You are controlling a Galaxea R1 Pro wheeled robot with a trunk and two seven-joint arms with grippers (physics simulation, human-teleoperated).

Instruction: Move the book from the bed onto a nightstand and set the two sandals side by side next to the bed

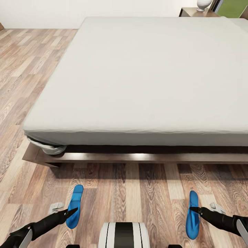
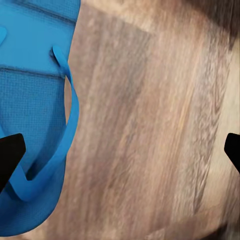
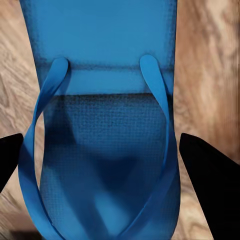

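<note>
Two bright blue sandals lie on the wood floor in front of the bed (image 1: 137, 156), far apart. My left gripper (image 1: 71, 212) hangs open at the left sandal (image 1: 75, 206). In the left wrist view that sandal (image 2: 35, 115) lies under one finger (image 2: 10, 157), while the gap of the left gripper (image 2: 122, 150) is over bare floor. My right gripper (image 1: 192, 208) is open over the right sandal (image 1: 193, 215), and in the right wrist view the sandal (image 3: 100, 100) sits between the black fingers (image 3: 210, 185). The book is out of view.
The off-white mattress (image 1: 144, 75) spans most of the head view, with its dark frame rail low along the front. A nightstand (image 1: 193, 13) with a white lamp base (image 1: 204, 4) stands at the far right corner. My own white and black trunk (image 1: 124, 235) is between the sandals.
</note>
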